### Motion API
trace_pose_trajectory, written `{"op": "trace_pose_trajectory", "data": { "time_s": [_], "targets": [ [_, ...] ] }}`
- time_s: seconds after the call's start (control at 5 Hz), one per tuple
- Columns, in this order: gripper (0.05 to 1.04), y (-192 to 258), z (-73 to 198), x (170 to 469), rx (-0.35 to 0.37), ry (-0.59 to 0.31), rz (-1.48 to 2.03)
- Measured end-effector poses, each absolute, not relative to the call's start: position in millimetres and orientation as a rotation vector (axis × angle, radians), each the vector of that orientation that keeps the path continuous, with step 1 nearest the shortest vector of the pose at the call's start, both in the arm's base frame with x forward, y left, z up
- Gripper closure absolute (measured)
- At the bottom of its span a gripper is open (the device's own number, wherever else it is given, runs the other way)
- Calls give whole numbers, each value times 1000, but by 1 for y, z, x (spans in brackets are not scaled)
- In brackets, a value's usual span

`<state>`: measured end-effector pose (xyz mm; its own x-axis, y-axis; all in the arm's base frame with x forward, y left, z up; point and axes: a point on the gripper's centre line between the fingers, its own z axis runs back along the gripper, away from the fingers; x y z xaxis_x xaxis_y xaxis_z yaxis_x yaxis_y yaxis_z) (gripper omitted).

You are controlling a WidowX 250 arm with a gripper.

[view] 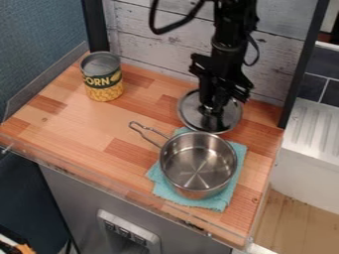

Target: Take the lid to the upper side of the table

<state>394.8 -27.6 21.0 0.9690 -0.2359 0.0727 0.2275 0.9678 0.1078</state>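
One lid [190,111] (round, see-through, metal-rimmed) is seen just beyond the pot [197,161], its knob clamped by the black gripper [212,105]. The steel pot is set on a teal cloth [218,203]; one can [103,83] is placed far left.

Black Robot Arm [232,32] Hangs From Above

The arm enters at the camera view's top edge, right of center, nearly upright, its gripper [213,105] pointing down at the lower end (a cable [175,28] loops out beside it).
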Motion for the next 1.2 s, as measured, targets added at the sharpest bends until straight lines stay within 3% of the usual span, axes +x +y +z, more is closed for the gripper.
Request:
{"op": "trace_pose_trajectory", "data": {
  "time_s": [0.4,0.6,0.8,1.0,1.2],
  "targets": [
    [802,-38,17,410,85,-123,-233],
    [740,-40,18,413,75,-130,-236],
    [445,-43,14,410,53,-123,-247],
    [155,-43,31,406,52,-123,-226],
    [72,-42,64,399,50,-156,-194]
  ]
}}
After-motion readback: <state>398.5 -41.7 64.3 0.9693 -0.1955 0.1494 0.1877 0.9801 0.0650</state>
